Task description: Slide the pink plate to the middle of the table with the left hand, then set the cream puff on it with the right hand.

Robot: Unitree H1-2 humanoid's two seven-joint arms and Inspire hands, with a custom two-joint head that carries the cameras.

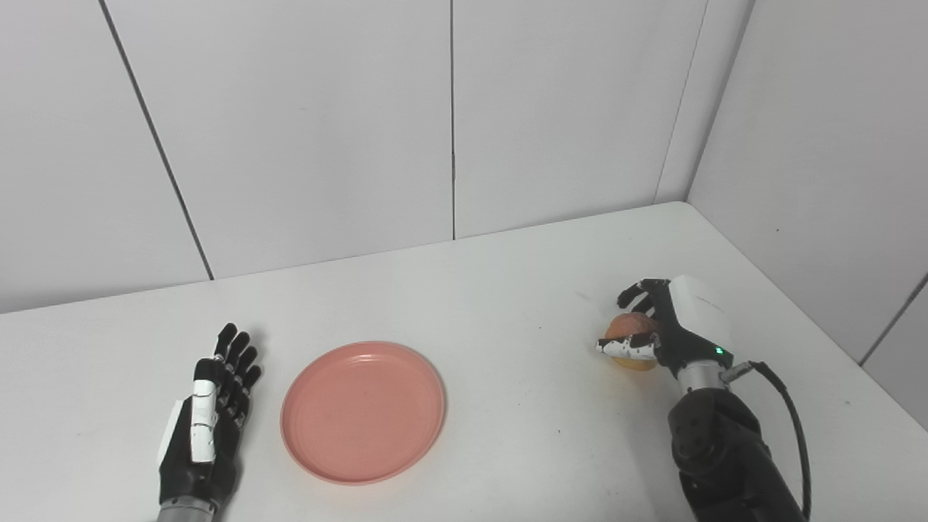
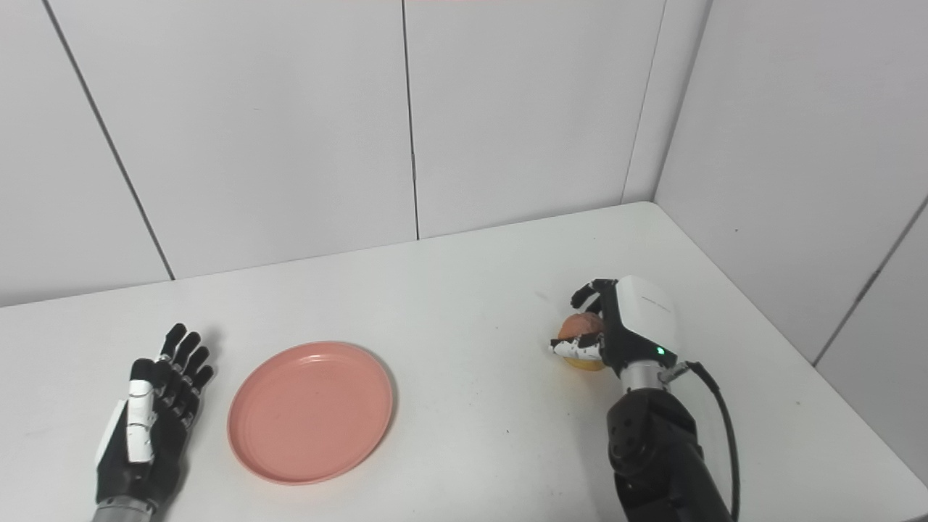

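Observation:
The pink plate (image 1: 362, 410) lies flat on the white table (image 1: 507, 304), left of centre and near the front edge. My left hand (image 1: 210, 420) rests just to the plate's left, fingers straight and apart, a small gap away from the rim. Over at the right, the cream puff (image 1: 628, 328) sits inside my right hand (image 1: 667, 326), whose fingers and thumb curl around it. Only the puff's pinkish-brown top and yellowish base show between the fingers. I cannot tell whether it is off the table.
White wall panels close off the back and the right side of the table, meeting in a corner at the back right. A black cable (image 1: 786, 406) loops off the right wrist. Bare tabletop lies between the plate and the right hand.

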